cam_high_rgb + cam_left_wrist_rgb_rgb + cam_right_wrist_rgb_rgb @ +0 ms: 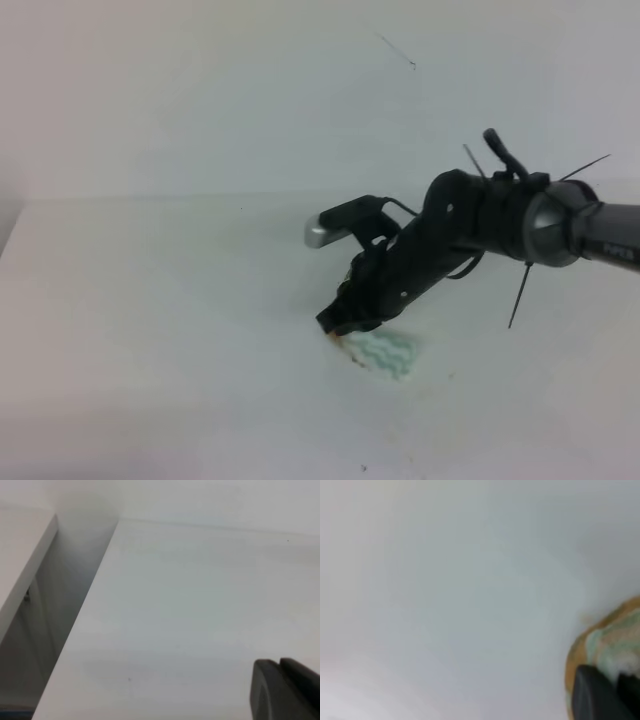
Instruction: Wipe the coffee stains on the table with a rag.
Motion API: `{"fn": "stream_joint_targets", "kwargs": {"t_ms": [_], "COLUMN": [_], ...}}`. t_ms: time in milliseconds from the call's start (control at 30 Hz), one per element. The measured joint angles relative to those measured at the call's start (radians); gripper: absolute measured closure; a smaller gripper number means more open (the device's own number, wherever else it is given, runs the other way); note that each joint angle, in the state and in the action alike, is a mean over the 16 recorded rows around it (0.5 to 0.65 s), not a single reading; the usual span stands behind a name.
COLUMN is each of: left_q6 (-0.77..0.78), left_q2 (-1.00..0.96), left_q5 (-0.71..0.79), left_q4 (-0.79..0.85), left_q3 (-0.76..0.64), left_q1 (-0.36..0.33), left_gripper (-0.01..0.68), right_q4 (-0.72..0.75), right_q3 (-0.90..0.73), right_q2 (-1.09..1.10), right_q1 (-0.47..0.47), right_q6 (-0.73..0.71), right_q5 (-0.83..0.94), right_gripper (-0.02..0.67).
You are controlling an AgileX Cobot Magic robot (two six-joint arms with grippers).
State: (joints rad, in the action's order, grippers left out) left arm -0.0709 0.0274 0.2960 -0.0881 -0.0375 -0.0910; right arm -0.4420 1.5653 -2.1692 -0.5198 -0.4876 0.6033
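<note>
Exterior high view: one arm reaches in from the right, over one white tabletop [150,330].
Right tool [345,322]: one, angled down with its tip at the rag; its jaws are pressed together, pinching the rag's near end.
Rag [385,352]: one, white with pale green zigzags, lying on the tabletop just right of centre, trailing right from the tool tip.
Coffee stains [333,340]: one small orange-brown trace at the rag's left edge; blurred, possibly part of the cloth's own stain.
Right wrist view: rag [605,640] bunched at lower right, brownish rim, dark finger [592,695] on it.
Left tool [285,690]: only one dark corner shows; cannot tell its jaws.
Wall [250,90]: one, upright, white.
</note>
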Motion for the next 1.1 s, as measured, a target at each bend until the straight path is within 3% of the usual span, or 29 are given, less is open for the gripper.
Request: {"fn": "stream_joint_targets", "kwargs": {"t_ms": [200, 633, 1100], "left_q6": [0.000, 0.000, 0.000], "left_q2": [0.000, 0.000, 0.000], "left_q5": [0.000, 0.000, 0.000], "left_q4": [0.000, 0.000, 0.000], "left_q3": [0.000, 0.000, 0.000], "left_q1": [0.000, 0.000, 0.000], "left_gripper": [0.672, 0.672, 0.672], "right_q4": [0.052, 0.142, 0.053], "right_q3": [0.000, 0.000, 0.000], "right_q2": [0.000, 0.000, 0.018], "right_q1": [-0.010, 0.116, 0.012], "right_q6": [0.053, 0.162, 0.115], "right_q5": [-0.035, 0.029, 0.067], "right_gripper": [0.647, 0.647, 0.647]}}
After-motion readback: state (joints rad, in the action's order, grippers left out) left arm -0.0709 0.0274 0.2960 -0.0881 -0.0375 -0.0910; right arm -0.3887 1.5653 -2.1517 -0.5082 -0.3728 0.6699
